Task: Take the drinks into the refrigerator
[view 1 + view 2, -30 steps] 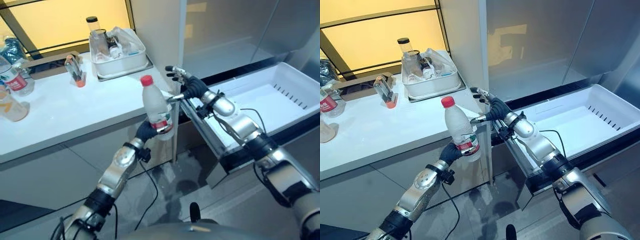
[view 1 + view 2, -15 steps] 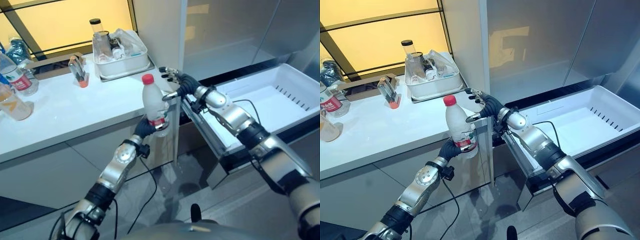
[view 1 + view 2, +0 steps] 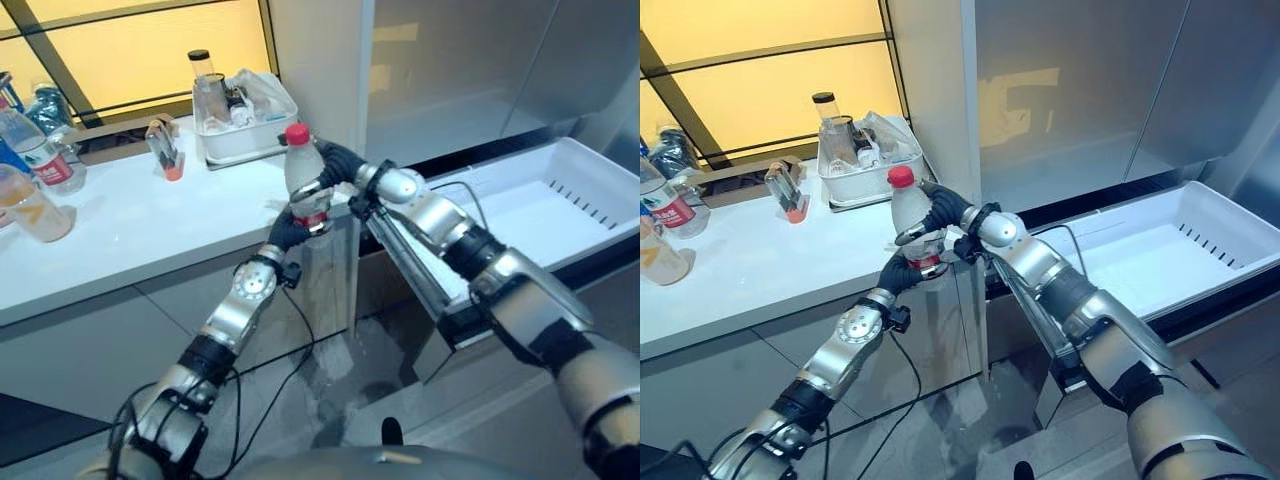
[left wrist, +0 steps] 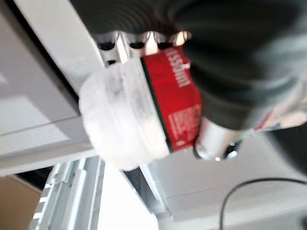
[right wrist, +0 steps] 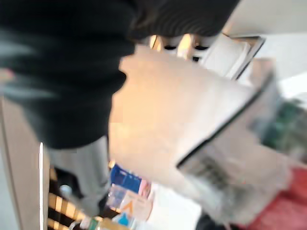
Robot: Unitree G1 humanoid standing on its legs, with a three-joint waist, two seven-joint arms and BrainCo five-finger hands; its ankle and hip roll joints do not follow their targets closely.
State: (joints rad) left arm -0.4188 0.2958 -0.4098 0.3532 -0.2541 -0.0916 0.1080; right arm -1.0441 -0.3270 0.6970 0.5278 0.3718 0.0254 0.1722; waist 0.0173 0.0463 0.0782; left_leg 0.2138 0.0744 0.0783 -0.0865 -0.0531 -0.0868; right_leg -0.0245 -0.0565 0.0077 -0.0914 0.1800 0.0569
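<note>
Handover above the counter (image 3: pixel 150 215) edge: the left hand (image 3: pixel 288 231) clamps the water bottle (image 3: pixel 303 175) low, the right hand (image 3: pixel 335 165) is still open round its middle. Early release would likely drop it short of the open drawer (image 3: pixel 560 200).

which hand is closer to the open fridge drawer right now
Right. The right hand reaches round the bottle from the drawer's side, still open; the left hand grips the bottle's base, on the counter side, farther off.
</note>
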